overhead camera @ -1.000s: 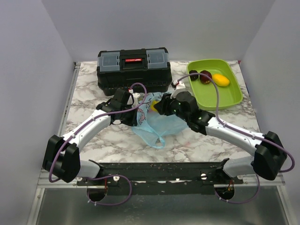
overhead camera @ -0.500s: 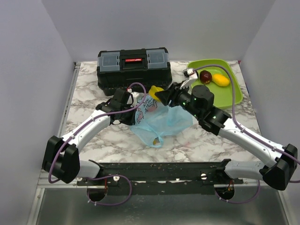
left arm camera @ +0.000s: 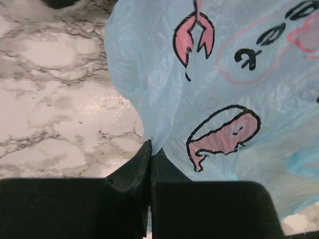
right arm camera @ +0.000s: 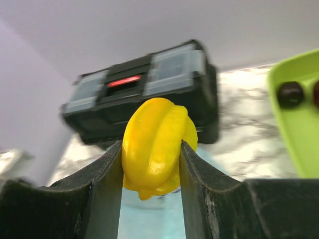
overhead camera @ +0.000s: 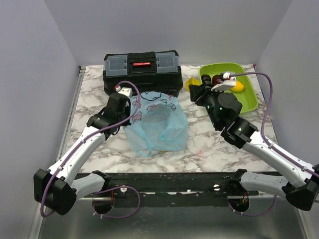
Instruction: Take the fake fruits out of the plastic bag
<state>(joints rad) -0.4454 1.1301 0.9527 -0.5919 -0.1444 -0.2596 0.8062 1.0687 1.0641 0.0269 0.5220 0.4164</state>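
The light-blue plastic bag (overhead camera: 157, 124) with pink and black prints hangs upright in the middle of the table. My left gripper (overhead camera: 130, 101) is shut on its upper left edge, and the bag (left arm camera: 224, 99) fills the right part of the left wrist view. My right gripper (overhead camera: 194, 87) is shut on a ridged yellow fruit (right arm camera: 157, 144), held in the air between the toolbox and the tray; the fruit also shows in the top view (overhead camera: 190, 83). A dark red fruit (overhead camera: 217, 79) and a yellow-orange fruit (overhead camera: 238, 85) lie in the tray. A dark purple fruit (right arm camera: 290, 93) shows in the right wrist view.
A black toolbox (overhead camera: 142, 73) with a red latch stands at the back centre, just behind the bag. The lime-green tray (overhead camera: 247, 102) sits at the back right. White walls close in the marble table (overhead camera: 89, 89) on three sides.
My right gripper has drawn the yellow fruit out of the bag and carried it right and back toward the tray. My left gripper has lifted the bag's edge, so the bag hangs taller.
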